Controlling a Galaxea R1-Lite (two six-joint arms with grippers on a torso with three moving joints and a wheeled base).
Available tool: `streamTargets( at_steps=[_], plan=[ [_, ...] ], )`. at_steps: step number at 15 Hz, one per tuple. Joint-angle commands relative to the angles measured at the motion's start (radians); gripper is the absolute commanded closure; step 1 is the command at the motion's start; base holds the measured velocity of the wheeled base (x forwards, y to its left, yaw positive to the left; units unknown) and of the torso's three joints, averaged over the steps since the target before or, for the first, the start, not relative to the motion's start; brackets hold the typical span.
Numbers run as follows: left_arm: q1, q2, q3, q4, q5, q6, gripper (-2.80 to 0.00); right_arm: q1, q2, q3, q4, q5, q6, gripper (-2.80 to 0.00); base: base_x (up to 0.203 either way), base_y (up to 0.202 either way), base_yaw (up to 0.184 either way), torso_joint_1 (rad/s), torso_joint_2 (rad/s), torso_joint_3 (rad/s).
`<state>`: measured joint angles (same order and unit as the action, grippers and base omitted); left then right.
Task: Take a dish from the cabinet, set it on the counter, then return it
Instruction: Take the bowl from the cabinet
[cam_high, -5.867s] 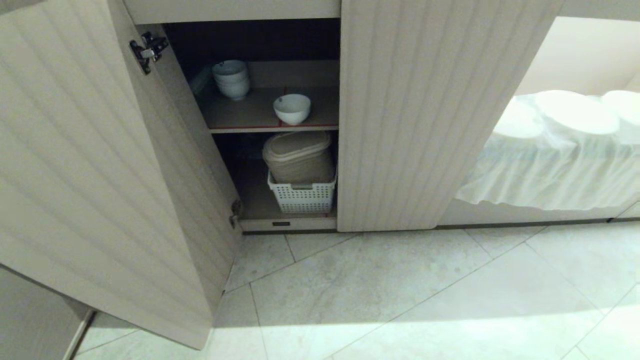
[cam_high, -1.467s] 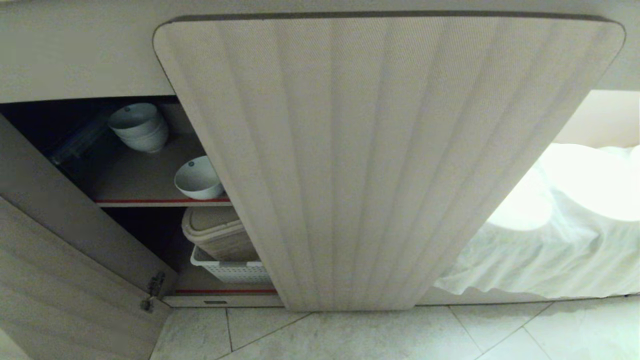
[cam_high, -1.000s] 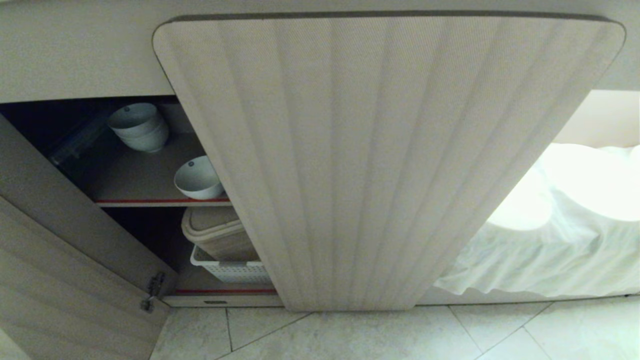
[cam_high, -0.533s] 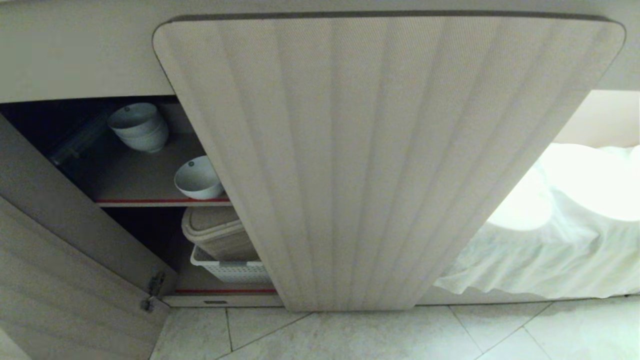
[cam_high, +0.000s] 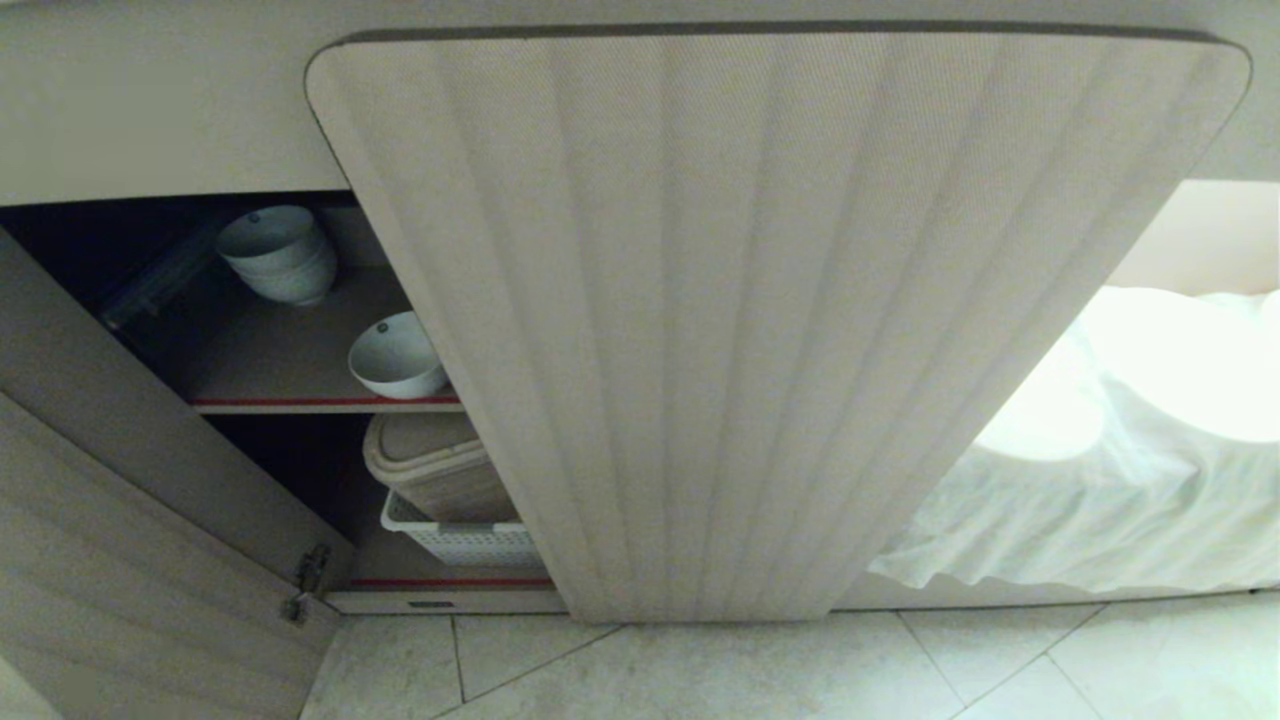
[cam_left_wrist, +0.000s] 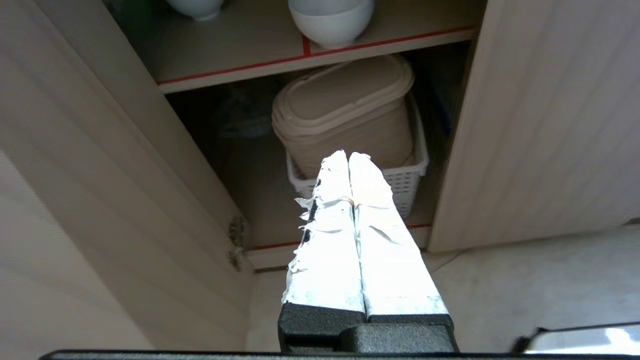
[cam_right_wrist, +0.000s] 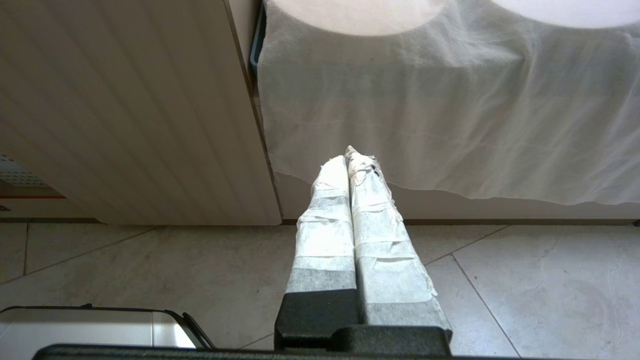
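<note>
I'm lining up the left end effector (cam_left_wrist: 348, 156) (tips pressed together, holding nothing) below the dish (cam_high: 396, 356) sitting on the cabinet (cam_high: 760, 330) shelf's front edge, worrying the half-open door might be blocking my reach

No legible text or labels

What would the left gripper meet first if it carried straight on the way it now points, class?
Probably the white basket and the beige lidded bin inside it, on the cabinet's lower level. The shut left gripper aims below the shelf holding the dish. Depth is uncertain.
</note>
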<state>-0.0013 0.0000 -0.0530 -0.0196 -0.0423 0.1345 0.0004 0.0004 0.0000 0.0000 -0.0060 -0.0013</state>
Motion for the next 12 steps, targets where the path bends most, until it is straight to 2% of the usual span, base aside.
streamTargets(
  at_steps=[1, 6, 9, 12],
  plan=[
    [0.0, 0.0, -0.052, 0.057, -0.007, -0.02, 0.0, 0.0, 0.0, 0.0, 0.0, 0.0, 0.0, 0.0, 0.0, 0.0, 0.0, 0.0, 0.0, 0.0],
    [0.0, 0.018, -0.175, 0.194, -0.009, -0.074, 0.0, 0.001, 0.0, 0.0, 0.0, 0.0, 0.0, 0.0, 0.0, 0.0, 0.0, 0.0, 0.0, 0.0],
    [-0.001, 0.109, -0.229, 0.197, -0.008, -0.108, 0.0, 0.001, 0.0, 0.0, 0.0, 0.0, 0.0, 0.0, 0.0, 0.0, 0.0, 0.0, 0.0, 0.0],
    [-0.001, 0.263, -0.299, 0.198, 0.001, -0.196, 0.0, 0.001, 0.0, 0.0, 0.0, 0.0, 0.0, 0.0, 0.0, 0.0, 0.0, 0.0, 0.0, 0.0]
  ],
)
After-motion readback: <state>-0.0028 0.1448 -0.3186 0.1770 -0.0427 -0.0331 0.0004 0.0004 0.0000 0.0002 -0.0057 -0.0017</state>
